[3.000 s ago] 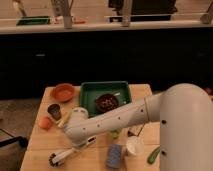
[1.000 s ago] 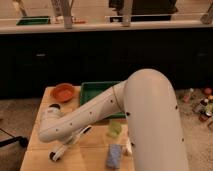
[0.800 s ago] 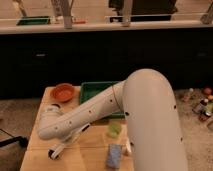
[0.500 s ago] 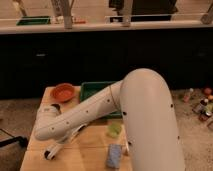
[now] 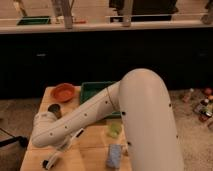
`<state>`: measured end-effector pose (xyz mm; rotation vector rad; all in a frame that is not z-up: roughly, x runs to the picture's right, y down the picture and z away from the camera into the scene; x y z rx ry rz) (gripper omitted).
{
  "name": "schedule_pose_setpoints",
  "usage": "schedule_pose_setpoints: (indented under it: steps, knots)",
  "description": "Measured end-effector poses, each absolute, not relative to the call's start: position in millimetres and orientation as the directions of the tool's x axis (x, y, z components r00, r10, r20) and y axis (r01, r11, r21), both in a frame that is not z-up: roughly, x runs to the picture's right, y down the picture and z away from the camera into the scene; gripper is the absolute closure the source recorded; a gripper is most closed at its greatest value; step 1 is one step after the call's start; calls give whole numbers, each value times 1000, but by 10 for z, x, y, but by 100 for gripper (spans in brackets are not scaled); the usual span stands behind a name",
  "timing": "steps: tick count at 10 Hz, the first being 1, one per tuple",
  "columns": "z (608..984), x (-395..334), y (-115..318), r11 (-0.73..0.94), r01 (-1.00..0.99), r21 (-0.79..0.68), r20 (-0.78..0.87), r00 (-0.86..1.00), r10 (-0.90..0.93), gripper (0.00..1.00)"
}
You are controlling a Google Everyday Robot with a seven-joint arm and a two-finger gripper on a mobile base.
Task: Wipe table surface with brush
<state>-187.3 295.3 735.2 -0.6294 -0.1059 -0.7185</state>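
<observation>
The light tan table surface fills the lower left of the camera view. My white arm reaches across it from the right, down to the front left corner. My gripper sits at the arm's low end and is shut on the white handle of the brush. The brush slants down to the left, with its dark bristle head on the tabletop near the front left edge. The arm hides the fingers and the upper part of the handle.
A green tray stands at the back of the table, partly behind the arm. An orange bowl is at the back left, with a dark can in front of it. A blue sponge and a pale green object lie right of the gripper.
The gripper and brush have swept left and toward the front edge of the table. The arm has swung further over the tray and the table's middle.
</observation>
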Motion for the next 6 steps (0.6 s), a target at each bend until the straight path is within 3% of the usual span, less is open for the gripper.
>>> schedule_pose_setpoints:
  steps: [6]
  knots:
    - [7476, -1417, 2653, 665, 533, -524, 198, 835, -513, 100]
